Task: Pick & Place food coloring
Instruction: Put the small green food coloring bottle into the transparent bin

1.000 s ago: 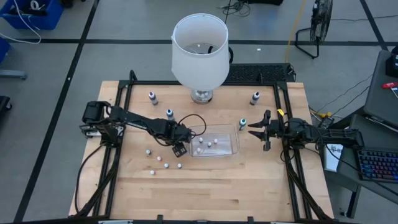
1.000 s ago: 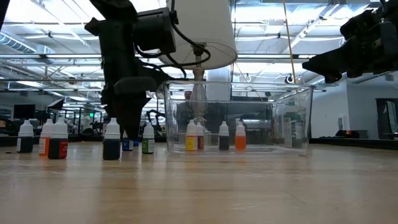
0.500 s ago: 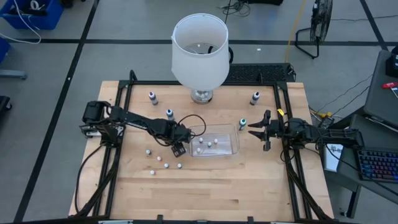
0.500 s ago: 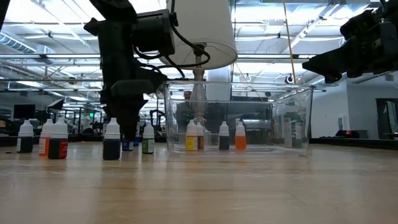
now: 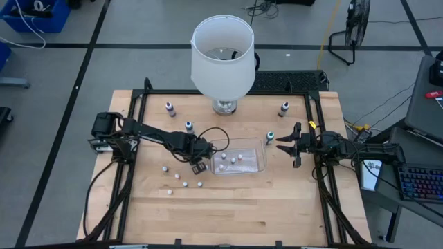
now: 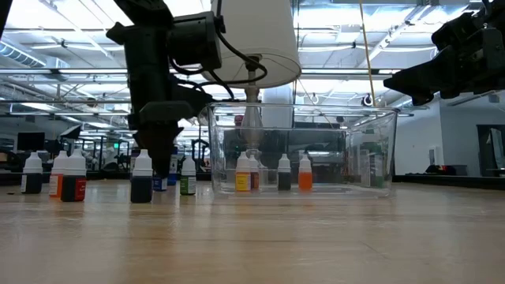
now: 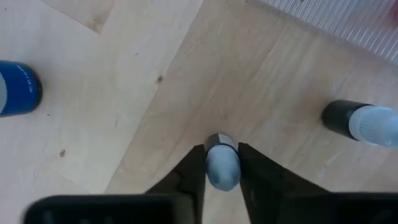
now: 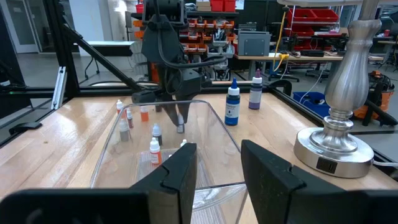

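The left end effector point(image 5: 199, 166) is down at the wooden surface point(image 5: 235, 207), just off the 9 o'clock side of the clear tub point(image 5: 239, 156). Its two dark fingers point(image 7: 189, 180) are closed on a small bottle point(image 7: 222, 167) with a pale cap. In the left wrist view the bottle sits squeezed between them, with a blue bottle point(image 7: 17, 88) off to one side and a dark-bodied, white-capped bottle point(image 7: 367, 121) to the other.

The food coloring is spread out. Four little bottles point(image 6: 268, 173) stand inside the tub, among them a yellow, a dark and an orange one. A loose group of white-capped bottles point(image 5: 183, 181) stands on the surface at about 7 o'clock from the tub. Seen from the low view, more bottles point(image 6: 59, 175) line up on the side away from the tub, beyond the left arm. Taller bottles with darker caps stand further out: one point(image 5: 170, 107) at 10 o'clock from the tub, one point(image 5: 188, 126) nearer it, one point(image 5: 284, 108) at 2 o'clock and one point(image 5: 270, 137) near the tub's 3 o'clock end.

A lamp with a large white shade point(image 5: 221, 55) stands at 12 o'clock from the tub.

The right end effector point(image 5: 287, 146) hangs above the surface at 3 o'clock from the tub, its fingers point(image 8: 267, 174) parted and holding nothing.
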